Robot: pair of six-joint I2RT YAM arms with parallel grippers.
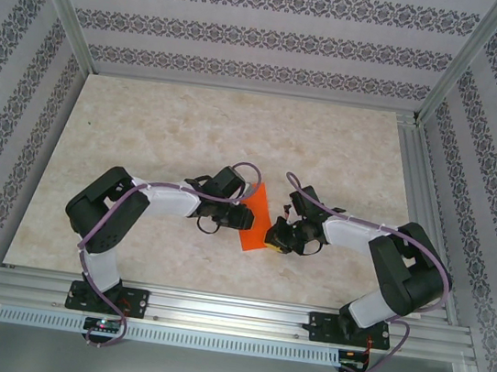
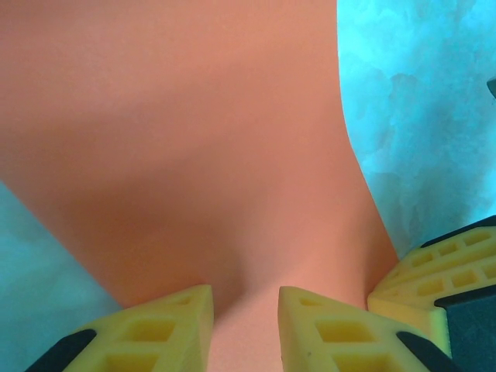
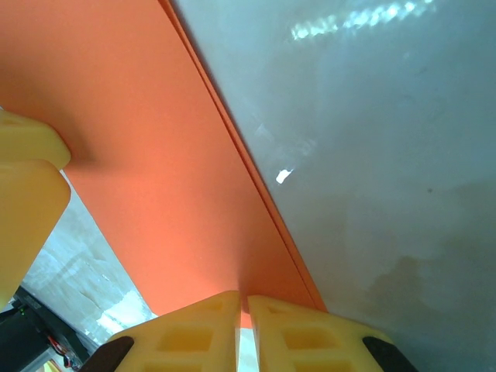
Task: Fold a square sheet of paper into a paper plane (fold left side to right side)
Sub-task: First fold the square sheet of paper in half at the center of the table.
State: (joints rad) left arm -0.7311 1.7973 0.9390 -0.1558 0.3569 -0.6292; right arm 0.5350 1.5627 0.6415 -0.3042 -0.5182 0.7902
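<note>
The orange sheet of paper (image 1: 257, 210) lies near the middle of the pale table (image 1: 191, 132), between the two arms. From above it looks like a narrow strip, tilted a little. The left hand (image 1: 242, 217) is at the strip's left edge and the right hand (image 1: 271, 234) is at its lower right edge, so the two hands are very close to each other. In the left wrist view, the left hand's two yellow fingers (image 2: 167, 325) are spread a little apart, and orange paper shows in the gap between them. The paper bends there like a soft hill. In the right wrist view, the right hand's yellow fingers (image 3: 201, 325) are pressed almost together, pinching the edge of the paper. Along that edge you can see two thin layers, one on top of the other.
</note>
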